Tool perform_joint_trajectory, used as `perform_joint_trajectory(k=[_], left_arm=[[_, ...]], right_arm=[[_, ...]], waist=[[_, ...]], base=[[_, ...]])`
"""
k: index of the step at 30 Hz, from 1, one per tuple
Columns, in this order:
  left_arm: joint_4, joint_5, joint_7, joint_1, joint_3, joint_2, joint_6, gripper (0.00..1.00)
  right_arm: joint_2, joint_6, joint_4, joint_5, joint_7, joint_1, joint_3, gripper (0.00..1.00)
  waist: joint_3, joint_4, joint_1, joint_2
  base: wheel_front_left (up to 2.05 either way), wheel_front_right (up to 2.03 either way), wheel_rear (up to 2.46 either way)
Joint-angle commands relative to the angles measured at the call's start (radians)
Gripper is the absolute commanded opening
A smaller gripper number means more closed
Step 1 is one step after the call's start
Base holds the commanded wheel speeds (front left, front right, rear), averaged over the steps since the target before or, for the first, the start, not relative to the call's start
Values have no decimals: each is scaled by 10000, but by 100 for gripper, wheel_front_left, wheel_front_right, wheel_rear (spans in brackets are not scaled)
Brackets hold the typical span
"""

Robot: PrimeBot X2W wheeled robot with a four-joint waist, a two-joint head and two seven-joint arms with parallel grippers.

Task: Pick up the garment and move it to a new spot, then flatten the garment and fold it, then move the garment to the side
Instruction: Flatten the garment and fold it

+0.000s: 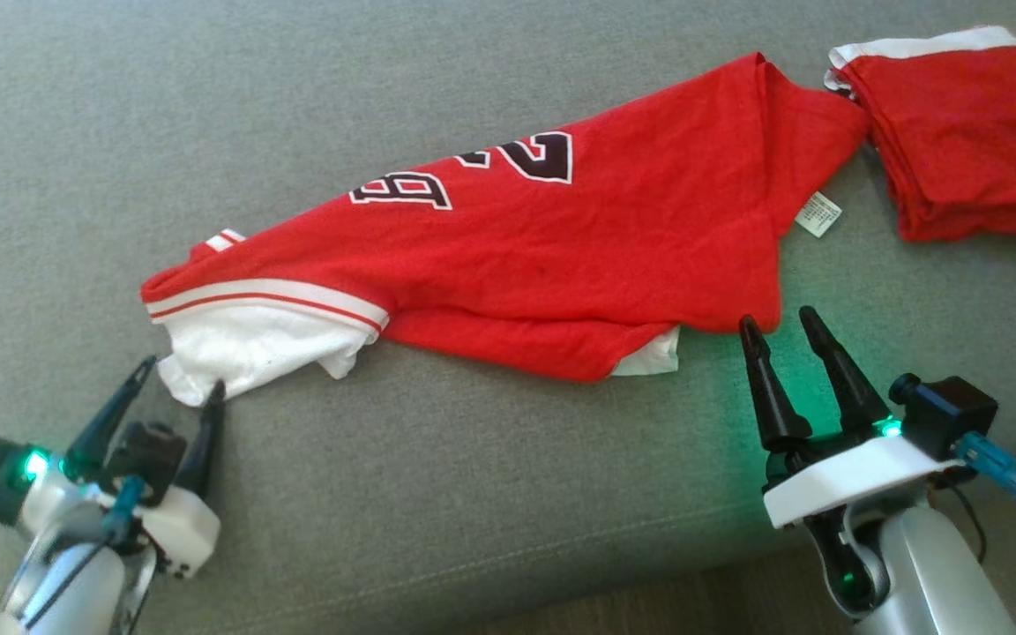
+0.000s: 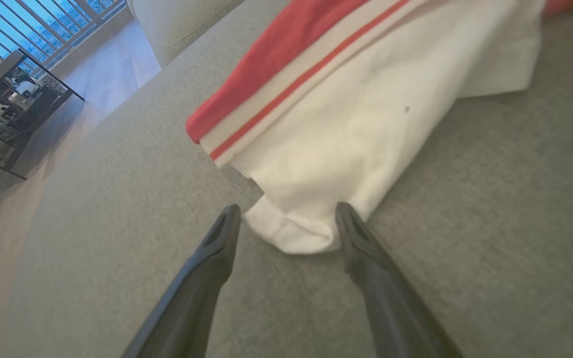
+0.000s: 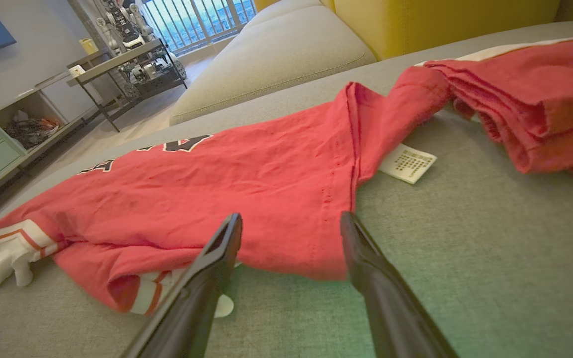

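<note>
The left claw (image 1: 183,375) sits at the left end of the garment (image 1: 561,265), its fingers spread wide. The tip of the white sleeve (image 1: 243,344) lies between them and is not pinched. The garment is a red jersey with dark numbers. It stretches out flat and slightly rumpled across the grey sofa cushion (image 1: 473,494). Near its right end a white care label (image 1: 818,214) pokes out from under the cloth. The right claw (image 1: 778,317), also spread and holding nothing, has its fingertips just beside the near hem at that end. Past the garment's far right corner, touching it or nearly so, lies a second red piece (image 1: 958,132), folded.
</note>
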Motion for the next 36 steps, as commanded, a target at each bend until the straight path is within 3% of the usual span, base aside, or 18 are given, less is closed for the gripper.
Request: perform_joint_trajectory(k=[1,3,4,5,6,10,17,25,28,36], left_arm=[[119,62,53,-389,282,371,-21,100],[262,-3,53,-509,168,397,-168,100],[295,-74,53,-555,130,392,-247,61],[275,-144,53,-589,93,375,-308,13],[263,-235,53,-583,49,353,-405,0],[-277,-717,53,-321,44,241,-652,0],[-2721,-1828,53,862,180,354,-1187,0],[-5863,-5656,667,1604,767,556,-1531,0],[-5323,-6603,1287,700,1122,678,-1540,0],[-2368,-7083,1357,-2003,623,688,-1556,0]], right_arm=[[-68,-4,-345,-72,-92,-150,180,100],[-68,-4,-383,-66,-92,-131,131,100],[-68,-4,-391,-64,-92,-122,126,100],[-68,-4,-392,-63,-92,-117,132,100],[-68,-4,-395,-61,-92,-114,138,100],[-68,-4,-431,-34,-92,-58,104,100],[-68,-4,-414,-73,-92,183,-77,100],[-68,-4,-415,-80,-92,237,-67,100],[-68,-4,-446,-31,-92,87,138,100],[-68,-4,-607,12,-92,-310,243,100]], waist=[[38,-57,0,0],[48,-106,0,0],[48,-129,0,0],[44,-158,0,0],[35,-185,0,0],[-74,-240,0,0],[-346,-100,0,0],[-449,41,0,0],[-309,-92,0,0],[394,-618,0,0]], base=[[0,0,0],[0,0,0],[0,0,0],[0,0,0],[0,0,0],[0,0,0],[0,0,0],[0,0,0],[0,0,0],[0,0,0]])
